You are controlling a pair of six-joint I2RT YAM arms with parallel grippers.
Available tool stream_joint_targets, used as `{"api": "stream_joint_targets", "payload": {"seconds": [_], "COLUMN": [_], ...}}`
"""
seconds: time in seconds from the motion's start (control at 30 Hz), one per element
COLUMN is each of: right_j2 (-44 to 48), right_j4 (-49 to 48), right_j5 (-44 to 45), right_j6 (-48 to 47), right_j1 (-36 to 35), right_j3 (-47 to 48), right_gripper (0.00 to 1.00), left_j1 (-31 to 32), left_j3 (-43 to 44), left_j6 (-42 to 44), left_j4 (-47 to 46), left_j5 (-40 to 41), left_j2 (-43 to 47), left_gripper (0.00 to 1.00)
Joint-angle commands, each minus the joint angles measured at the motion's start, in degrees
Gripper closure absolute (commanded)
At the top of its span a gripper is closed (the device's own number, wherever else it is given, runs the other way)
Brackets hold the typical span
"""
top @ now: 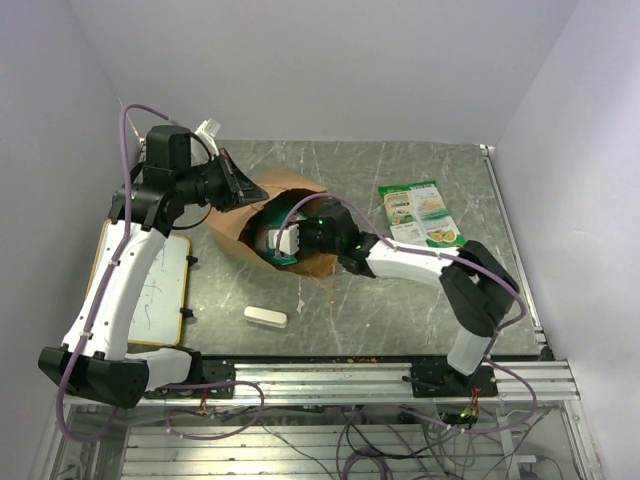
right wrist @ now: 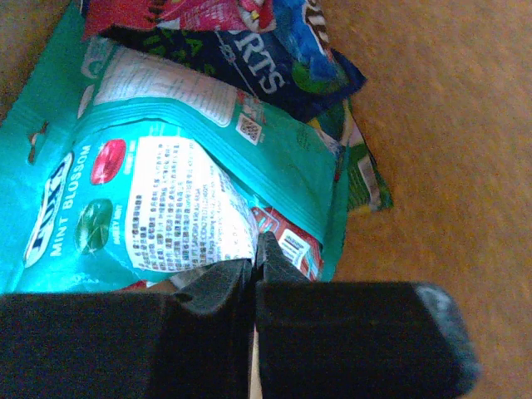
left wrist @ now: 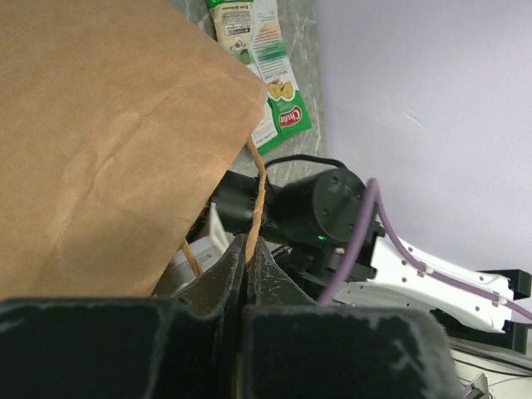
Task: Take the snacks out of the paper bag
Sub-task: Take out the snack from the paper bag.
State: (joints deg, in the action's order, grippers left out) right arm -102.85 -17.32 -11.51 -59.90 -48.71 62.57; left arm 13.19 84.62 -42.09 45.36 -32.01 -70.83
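The brown paper bag (top: 300,192) lies on its side, mouth toward the right arm. My left gripper (top: 238,186) is shut on the bag's twisted handle (left wrist: 258,187), jaws pressed together around it (left wrist: 251,248), beside the bag's wall (left wrist: 108,141). My right gripper (top: 288,240) reaches into the bag's mouth. In the right wrist view it (right wrist: 258,264) is shut on the edge of a teal-and-white snack packet (right wrist: 166,191). A dark blue packet (right wrist: 249,66) and others lie behind it inside the bag (right wrist: 440,125). Green-and-white snack packets (top: 420,215) lie on the table to the right, also in the left wrist view (left wrist: 268,71).
A small white oblong block (top: 265,317) lies near the front edge. A white board with a wooden frame (top: 160,285) lies at the left under the left arm. The right arm's wrist (left wrist: 332,212) sits close to the bag's mouth. Walls close in on three sides.
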Motion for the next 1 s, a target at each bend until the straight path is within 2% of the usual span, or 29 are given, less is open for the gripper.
{"api": "stream_joint_targets", "payload": {"seconds": [0.0, 0.33, 0.57, 0.77, 0.87, 0.97], "right_j2": [6.9, 21.9, 30.5, 39.3, 44.0, 46.8], "right_j4": [4.1, 12.6, 25.2, 34.6, 35.8, 36.7], "right_j5": [3.6, 3.8, 4.8, 1.0, 2.4, 8.1], "right_j6": [12.5, 36.4, 51.7, 65.0, 69.0, 69.9], "right_j1": [-0.3, -0.2, -0.3, -0.3, -0.3, -0.2], "right_j3": [-2.1, -7.3, -4.7, -3.8, -3.9, -2.6], "right_gripper": [1.0, 1.0, 1.0, 1.0, 1.0, 1.0], "left_j1": [-0.4, -0.4, -0.4, -0.4, -0.4, -0.4], "left_j3": [-0.5, -3.4, -3.4, -3.2, -4.3, -5.9], "left_j6": [-2.1, -4.2, -3.8, -0.4, -0.4, -1.3], "left_j4": [-3.1, -6.4, -6.7, -4.3, -4.6, -5.3], "left_j5": [-0.4, -0.7, -1.2, 1.0, 1.0, 1.0], "left_j2": [0.9, 1.1, -0.2, -1.0, -0.6, 0.4], "left_gripper": [0.93, 0.93, 0.93, 0.93, 0.93, 0.93]}}
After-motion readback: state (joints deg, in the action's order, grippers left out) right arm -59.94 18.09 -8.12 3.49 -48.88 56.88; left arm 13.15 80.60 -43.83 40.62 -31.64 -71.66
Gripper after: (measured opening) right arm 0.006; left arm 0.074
